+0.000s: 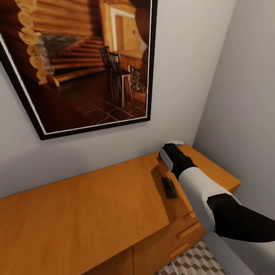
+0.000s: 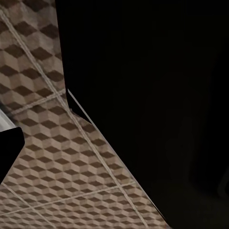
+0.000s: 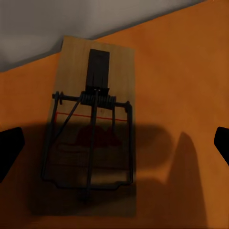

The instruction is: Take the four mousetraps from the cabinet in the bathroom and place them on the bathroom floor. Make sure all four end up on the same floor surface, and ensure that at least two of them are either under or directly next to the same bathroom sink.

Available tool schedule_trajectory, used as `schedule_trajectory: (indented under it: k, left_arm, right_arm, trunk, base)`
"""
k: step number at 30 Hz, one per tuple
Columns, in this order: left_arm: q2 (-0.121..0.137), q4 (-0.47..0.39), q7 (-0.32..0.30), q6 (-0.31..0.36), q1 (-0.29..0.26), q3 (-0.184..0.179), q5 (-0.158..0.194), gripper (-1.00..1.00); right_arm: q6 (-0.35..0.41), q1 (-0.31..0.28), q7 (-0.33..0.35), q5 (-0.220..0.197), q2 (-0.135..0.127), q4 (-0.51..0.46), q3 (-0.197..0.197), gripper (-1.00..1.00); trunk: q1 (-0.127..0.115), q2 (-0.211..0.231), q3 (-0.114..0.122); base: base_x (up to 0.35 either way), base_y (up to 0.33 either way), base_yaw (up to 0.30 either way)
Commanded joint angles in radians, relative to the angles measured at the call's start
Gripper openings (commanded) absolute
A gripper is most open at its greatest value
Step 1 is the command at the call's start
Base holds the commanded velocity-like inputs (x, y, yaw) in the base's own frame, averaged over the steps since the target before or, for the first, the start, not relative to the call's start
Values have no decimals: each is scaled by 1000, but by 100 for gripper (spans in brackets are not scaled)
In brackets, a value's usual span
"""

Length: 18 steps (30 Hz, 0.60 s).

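The right pincer point(image 3: 114, 143) hangs spread wide over a mousetrap point(image 3: 90, 129) lying flat on the cabinet point(image 1: 95, 206) top near the wall, right of centre in the head view. A second mousetrap point(image 1: 169, 188) lies beside the arm. The left wrist view shows bathroom floor point(image 2: 57, 157) tiles.

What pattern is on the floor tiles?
Brown, beige and cream 3D cubes with thin pale grout lines; the floor shows best in the left wrist view.

Mousetrap point(image 3: 90, 129) lies flat on the cabinet point(image 1: 95, 214) top; another point(image 1: 169, 187) nearby.
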Motion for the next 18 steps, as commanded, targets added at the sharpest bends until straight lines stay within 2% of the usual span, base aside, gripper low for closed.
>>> schedule_trajectory:
  k: [1, 14, 15, 18]
  left_arm:
    - [0, 2, 3, -6, 0, -1, 0, 100]
    - [0, 2, 3, -6, 0, -1, 0, 100]
    - [0, 2, 3, -6, 0, -1, 0, 100]
    - [0, 2, 3, -6, 1, -1, 0, 100]
  right_arm:
    - [3, 0, -9, -15, 0, 41, 4, 100]
    - [3, 0, -8, -15, 0, 44, 4, 100]
    - [3, 0, -8, -15, 0, 44, 4, -100]
    - [3, 0, -7, -16, 0, 44, 4, -100]
  trunk:
    - [0, 0, -1]
    - [0, 0, -1]
    - [0, 0, -1]
    - [0, 0, -1]
  base:
    - [0, 0, 0]
    - [0, 0, 0]
    - [0, 0, 0]
    - [0, 0, 0]
